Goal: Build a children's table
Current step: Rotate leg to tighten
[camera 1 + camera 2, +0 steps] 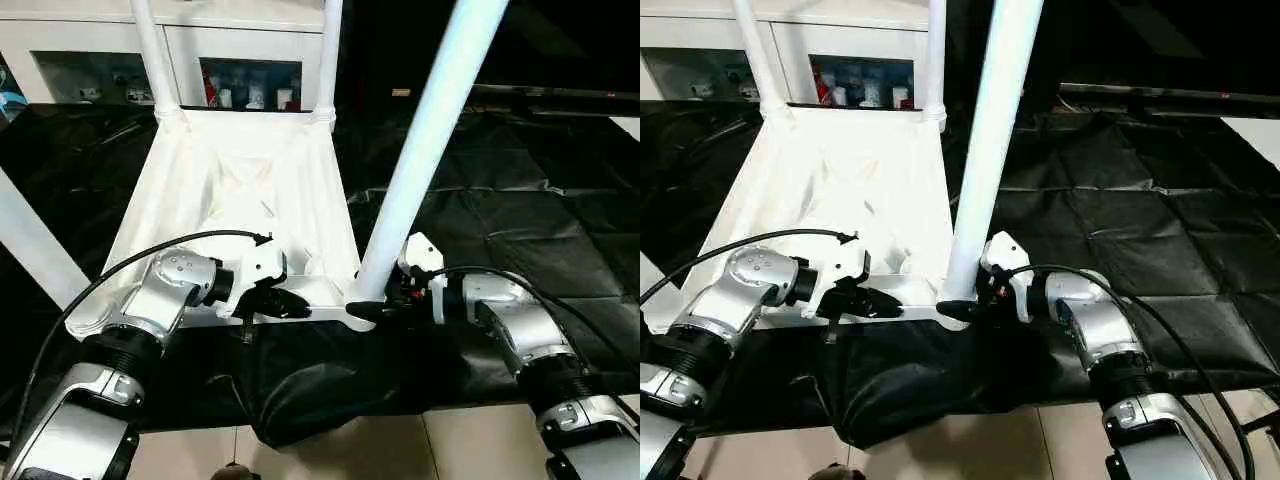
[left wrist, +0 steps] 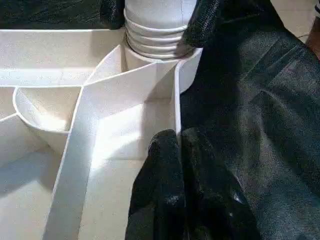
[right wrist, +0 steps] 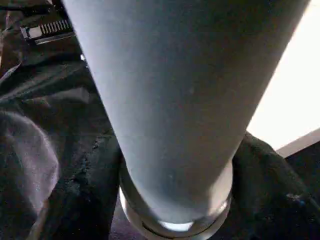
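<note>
The tabletop [image 1: 240, 200] lay upside down on a black sheet [image 1: 520, 240], with legs standing in its sockets. The near right leg [image 1: 420, 150] stood in its corner. The right gripper [image 1: 385, 300] wrapped around that leg's bottom. The left gripper [image 2: 177, 150] was pinched tight on the tabletop's near rim

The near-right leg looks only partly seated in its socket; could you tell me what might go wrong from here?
The leg leans, and its threads still show above the corner socket, so it could cross-thread or tip once the right gripper lets go. The left gripper pinches just the thin tabletop rim and may slip.
</note>
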Robot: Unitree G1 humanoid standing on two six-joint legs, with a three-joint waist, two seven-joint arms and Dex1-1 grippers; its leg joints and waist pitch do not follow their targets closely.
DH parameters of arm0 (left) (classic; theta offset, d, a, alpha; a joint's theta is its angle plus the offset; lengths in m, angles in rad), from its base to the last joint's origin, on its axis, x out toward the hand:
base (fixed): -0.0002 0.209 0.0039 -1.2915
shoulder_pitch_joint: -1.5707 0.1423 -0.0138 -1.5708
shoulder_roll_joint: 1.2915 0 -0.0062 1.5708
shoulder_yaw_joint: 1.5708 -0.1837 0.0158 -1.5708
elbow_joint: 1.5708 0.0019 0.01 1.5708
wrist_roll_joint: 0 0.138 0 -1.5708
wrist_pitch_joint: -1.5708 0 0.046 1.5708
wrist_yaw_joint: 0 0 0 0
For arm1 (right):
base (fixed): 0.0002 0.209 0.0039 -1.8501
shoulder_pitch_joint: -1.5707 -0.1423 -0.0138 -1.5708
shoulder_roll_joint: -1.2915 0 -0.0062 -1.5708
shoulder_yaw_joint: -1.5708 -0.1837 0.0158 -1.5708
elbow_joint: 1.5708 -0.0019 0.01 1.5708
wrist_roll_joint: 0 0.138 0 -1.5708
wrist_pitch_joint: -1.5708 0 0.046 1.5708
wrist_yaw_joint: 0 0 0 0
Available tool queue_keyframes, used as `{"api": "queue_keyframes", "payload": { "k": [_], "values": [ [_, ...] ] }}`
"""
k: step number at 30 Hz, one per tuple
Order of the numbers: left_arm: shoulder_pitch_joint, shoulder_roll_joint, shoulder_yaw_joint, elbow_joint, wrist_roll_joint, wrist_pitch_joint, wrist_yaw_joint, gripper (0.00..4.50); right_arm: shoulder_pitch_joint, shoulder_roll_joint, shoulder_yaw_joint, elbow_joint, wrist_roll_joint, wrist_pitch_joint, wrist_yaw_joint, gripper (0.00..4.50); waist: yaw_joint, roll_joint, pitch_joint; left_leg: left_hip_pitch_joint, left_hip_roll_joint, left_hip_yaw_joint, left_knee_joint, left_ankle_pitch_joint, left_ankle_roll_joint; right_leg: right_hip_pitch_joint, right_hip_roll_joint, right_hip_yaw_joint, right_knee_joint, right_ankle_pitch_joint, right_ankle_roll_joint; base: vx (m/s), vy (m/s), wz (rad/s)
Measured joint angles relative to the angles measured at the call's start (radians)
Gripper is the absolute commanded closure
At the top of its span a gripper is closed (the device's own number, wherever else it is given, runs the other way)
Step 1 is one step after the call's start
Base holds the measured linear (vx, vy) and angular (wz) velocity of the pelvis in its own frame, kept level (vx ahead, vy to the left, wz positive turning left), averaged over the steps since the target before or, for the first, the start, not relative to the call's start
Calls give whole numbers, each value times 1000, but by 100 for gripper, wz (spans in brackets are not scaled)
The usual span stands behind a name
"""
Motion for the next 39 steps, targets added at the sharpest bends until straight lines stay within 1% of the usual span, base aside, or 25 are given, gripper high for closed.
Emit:
{"api": "queue_keyframes", "payload": {
  "k": [4, 6, 8, 10, 11, 13, 14, 18, 20, 21, 22, 24, 26, 28, 31, 33, 34, 36, 39],
  "values": [
    [-4, -26, 8, 27, 9, 1, 78, 450, 2, 26, -20, 21, -8, -6, -81, 178, 2, 0, 0, 3, 0, 0, 1, 1, 0, 3, 0, 1, 1, 0, 0, 0, 0, 0],
    [-21, -53, 17, 52, 20, 27, 142, 450, 1, 68, -54, 55, -12, -12, -190, 178, -4, -2, 0, 5, 0, 0, 1, 1, -1, 4, 0, 1, 0, -2, 4, 0, 0, 0],
    [-41, -84, 32, 76, 26, 66, 209, 450, -2, 115, -95, 84, -12, -13, -325, 180, -15, -3, 0, 6, 0, -1, 2, 1, -1, 4, 0, 1, 0, -2, 4, 0, 0, 0],
    [-50, -111, 35, 88, 29, 86, 256, 450, -7, 140, -117, 97, -11, -5, -408, 180, -19, -3, 0, 6, -1, -1, 3, 1, -1, 3, -1, 1, -2, -3, 4, 0, 0, 0],
    [-61, -132, 35, 100, 38, 99, 301, 450, -18, 169, -141, 116, -10, 5, -480, 180, -21, -3, 0, 7, -1, -1, 3, 1, -1, 3, -1, 1, -3, -3, 4, 0, 0, 0],
    [-83, -176, 43, 133, 46, 116, 369, 450, -32, 222, -172, 135, -14, 11, -614, 180, -25, -3, 0, 7, -1, -1, 3, 1, -1, 2, -1, 0, -3, -3, 4, 0, 0, 0],
    [-89, -193, 46, 140, 52, 126, 401, 450, -42, 239, -180, 147, -16, 12, -676, 180, -28, -3, 0, 7, -1, -2, 3, 1, -1, 2, -1, 1, -4, -3, 4, 0, 0, 0],
    [-97, -218, 54, 153, 60, 138, 433, 450, -54, 268, -197, 157, -29, 20, -741, 180, -30, -3, -1, 7, -2, -2, 3, 1, -1, 3, -1, 1, -4, -3, 4, 0, 0, 0],
    [-97, -220, 54, 155, 63, 139, 433, 450, -54, 269, -197, 159, -43, 10, -741, 180, -30, -3, -2, 7, -2, -2, 3, 1, -1, 3, -1, 1, -4, -3, 4, 0, 0, 0],
    [-97, -221, 53, 155, 65, 139, 433, 450, -54, 269, -197, 161, -44, 5, -741, 124, -30, -3, -2, 7, -2, -2, 3, 1, -1, 3, -1, 1, -4, -3, 4, 0, 0, 0],
    [-97, -221, 53, 155, 66, 138, 433, 450, -54, 269, -197, 163, -44, 2, -741, 110, -30, -3, -2, 7, -2, -2, 2, 1, -1, 3, -1, 1, -4, -3, 4, 0, 0, 0],
    [-97, -221, 52, 156, 70, 134, 432, 450, -54, 269, -197, 164, -43, -2, -724, 104, -30, -3, -2, 7, -2, -2, 2, 1, -1, 3, -1, 1, -4, -3, 4, 0, 0, 0],
    [-97, -216, 52, 156, 71, 127, 420, 450, -54, 260, -197, 165, -43, -3, -691, 73, -30, -3, -2, 7, -2, -2, 2, 1, -1, 3, -1, 1, -4, -3, 4, 0, 0, 0],
    [-95, -199, 48, 151, 71, 112, 382, 450, -54, 233, -187, 161, -41, -1, -612, 73, -31, -3, -2, 7, -2, -2, 2, 1, -1, 2, -1, 1, -4, -3, 4, 0, 0, 0],
    [-77, -143, 42, 122, 61, 79, 280, 450, -40, 175, -142, 127, -34, 5, -441, 73, -32, -4, -2, 6, -2, -2, 0, 1, -1, 0, -1, 0, -4, -2, 4, 0, 0, 0],
    [-63, -116, 39, 102, 52, 56, 213, 450, -28, 133, -117, 96, -25, 12, -337, 73, -30, -4, -2, 5, -2, -2, 0, 0, -1, 0, -1, 0, -3, 0, 2, 0, 0, 0],
    [-57, -108, 37, 89, 46, 52, 186, 450, -24, 114, -105, 80, -19, 18, -299, 73, -27, -4, -2, 4, -2, -2, -1, -1, -2, 0, -1, 0, -3, 2, -2, 57, -8, 4],
    [-45, -87, 30, 68, 27, 45, 115, 450, -21, 66, -66, 47, -12, 33, -188, 73, -14, -4, -2, 4, -1, -1, -2, -4, -3, -1, 0, 0, -2, 2, -2, 64, -9, 4],
    [-38, -61, 22, 53, 12, 32, 35, 450, -21, 23, -32, 21, -12, 33, -71, 73, 1, -4, -2, 3, 1, -1, -4, -6, -4, -2, 1, -2, -1, -3, -6, 55, -16, 1]
  ]
}}
